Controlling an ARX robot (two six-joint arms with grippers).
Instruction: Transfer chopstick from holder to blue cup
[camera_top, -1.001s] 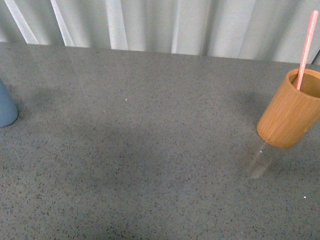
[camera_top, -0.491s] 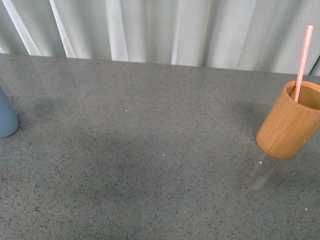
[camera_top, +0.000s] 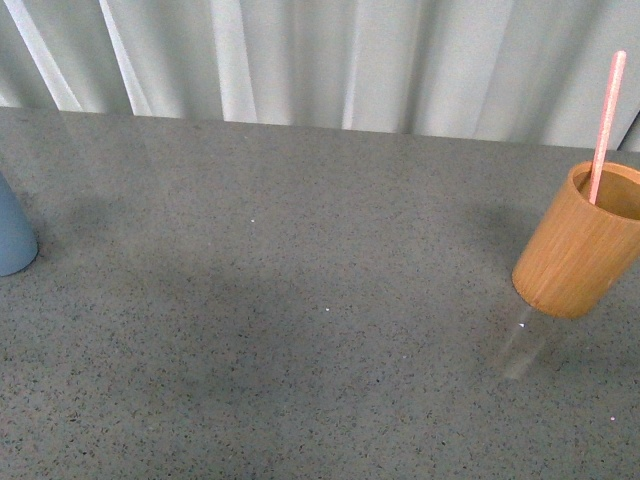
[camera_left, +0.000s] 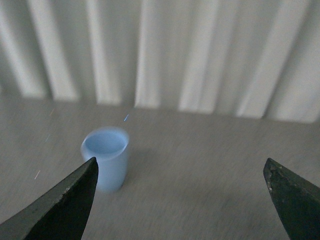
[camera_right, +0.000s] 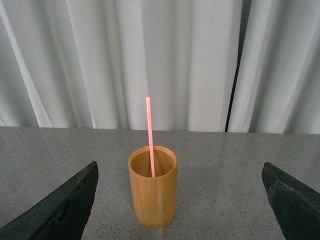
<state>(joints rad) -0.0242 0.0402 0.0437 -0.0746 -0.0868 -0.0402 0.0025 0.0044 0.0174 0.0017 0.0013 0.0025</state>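
Only wrist views show us the left gripper (camera_left: 180, 161), wide, facing the blue cup (camera_left: 106, 160). The right gripper (camera_right: 179, 164), wide, faces holder (camera_right: 152, 197) and chopstick (camera_right: 149, 135).

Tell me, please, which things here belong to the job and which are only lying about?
Belong to the job: the chopstick, standing in the holder; the blue cup; the left claw and the right claw, both open.
Not of the job: the grey table; the white curtain behind it.
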